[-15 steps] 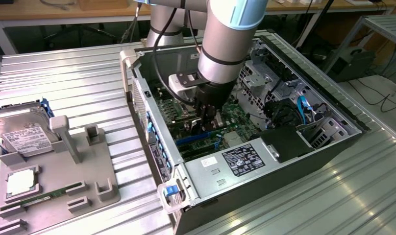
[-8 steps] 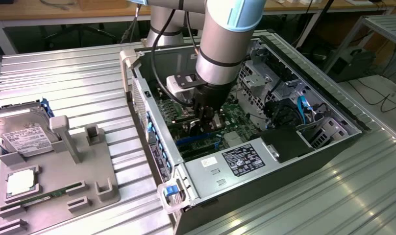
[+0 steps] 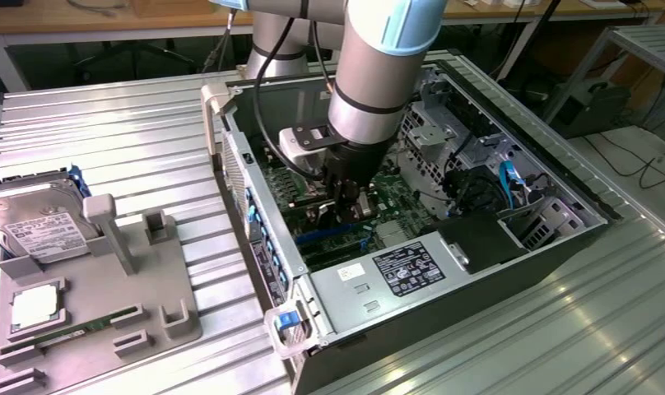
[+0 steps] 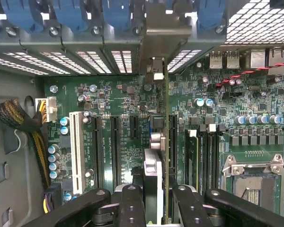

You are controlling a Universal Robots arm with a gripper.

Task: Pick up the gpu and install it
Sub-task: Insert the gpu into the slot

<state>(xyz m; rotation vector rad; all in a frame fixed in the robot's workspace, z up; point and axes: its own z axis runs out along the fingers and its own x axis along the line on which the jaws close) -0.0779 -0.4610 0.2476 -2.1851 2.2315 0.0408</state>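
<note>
My gripper (image 4: 154, 198) is clamped on the gpu (image 4: 157, 156), one black finger (image 4: 132, 205) on each side of the card's top edge. In the wrist view I look straight down the card edge-on: it is a thin green board standing upright, with a pale silvery block and dark cooler parts on one face, and a grey metal bracket at its far end reaching the slotted rear wall of the case. The card stands over the green motherboard (image 4: 118, 109), lined up with the row of black expansion slots (image 4: 115, 146), beside a long white slot (image 4: 77, 151). I cannot tell whether its lower edge is seated in a slot or just above it.

In the exterior view the gripper (image 3: 344, 202) reaches down into the open computer case (image 3: 420, 288), which lies on its side on a ribbed metal table (image 3: 113, 140). On the exterior view's left, a grey holder tray (image 3: 146, 304) carries a silver hard drive (image 3: 42, 230) with a white label.
</note>
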